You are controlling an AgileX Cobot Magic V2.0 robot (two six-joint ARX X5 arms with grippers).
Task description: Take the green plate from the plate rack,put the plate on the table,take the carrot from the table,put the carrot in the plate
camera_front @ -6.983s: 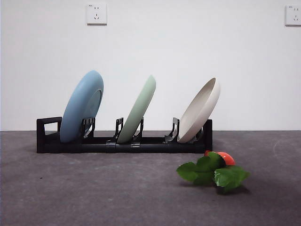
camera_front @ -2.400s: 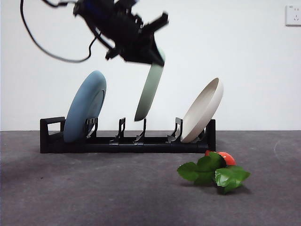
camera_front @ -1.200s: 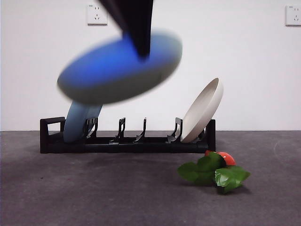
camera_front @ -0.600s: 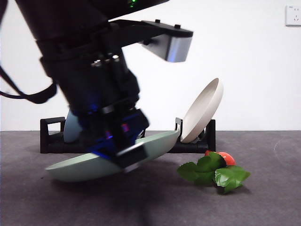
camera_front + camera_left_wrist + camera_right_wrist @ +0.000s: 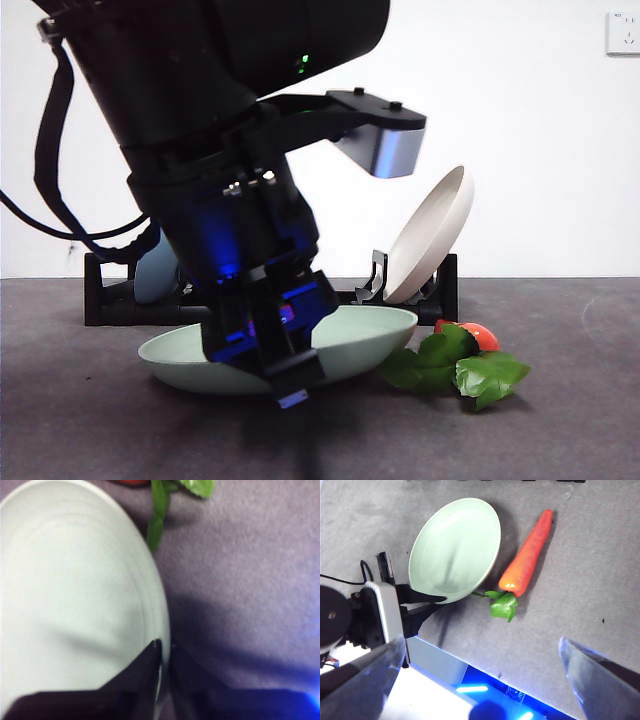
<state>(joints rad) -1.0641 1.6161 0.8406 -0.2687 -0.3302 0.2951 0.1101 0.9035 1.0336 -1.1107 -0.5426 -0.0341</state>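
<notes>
The green plate (image 5: pixel 370 335) lies nearly flat and very low over the table (image 5: pixel 560 430), in front of the plate rack (image 5: pixel 100 295); I cannot tell whether it touches the table. My left gripper (image 5: pixel 285 385) is shut on the plate's near rim; the left wrist view shows its jaws pinching the rim (image 5: pixel 165 647) of the plate (image 5: pixel 70 595). The carrot (image 5: pixel 482 336) lies just right of the plate, its green leaves (image 5: pixel 470 372) toward the camera. In the right wrist view the plate (image 5: pixel 455 550) and carrot (image 5: pixel 527 550) lie side by side. My right gripper (image 5: pixel 480 680) is open, high above.
A beige-white plate (image 5: pixel 430 235) leans in the rack's right slot. A light blue plate (image 5: pixel 155 280) stands at the rack's left, mostly hidden behind the arm. The rack's middle slot is vacant. Wall sockets sit on the white wall behind.
The left gripper has lowered the green plate, levelled it and shifted it a little right, toward the carrot. The carrot and the other plates have not moved.
</notes>
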